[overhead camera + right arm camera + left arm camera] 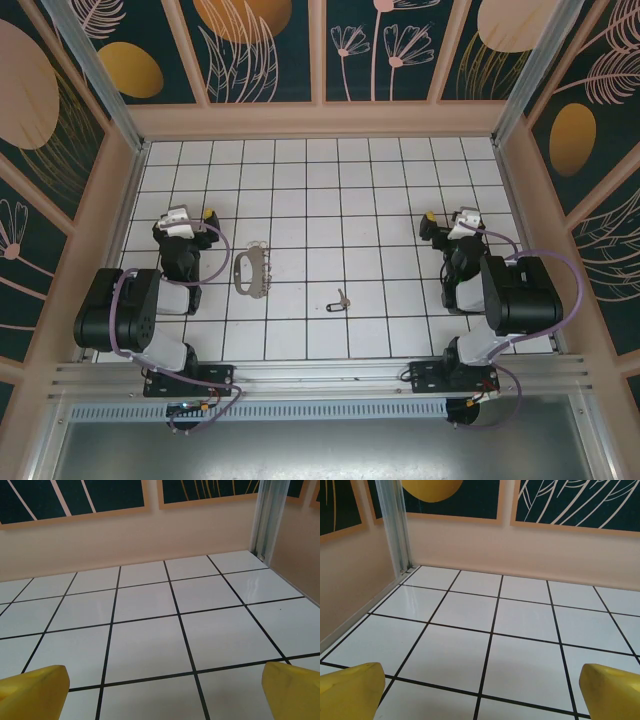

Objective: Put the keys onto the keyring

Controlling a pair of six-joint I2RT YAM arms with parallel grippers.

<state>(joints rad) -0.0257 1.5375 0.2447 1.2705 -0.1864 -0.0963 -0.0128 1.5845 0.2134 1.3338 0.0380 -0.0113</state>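
Because the key (340, 298) was tiny and lay flat on the tiled surface (320, 190), a pinch might have skidded it away. The keyring (251, 270), lying loose, might have shifted during threading.

From above, the left end effector (188, 214) stood spread wide and empty, with the keyring near its right side, toward the bases. The right end effector (462, 218) was equally released, and the key lay well off to its left.

On the left wrist, the left end effector (481, 692) gaped over bare tile, touching nothing.

On the right wrist, the right end effector (162, 692) did likewise.
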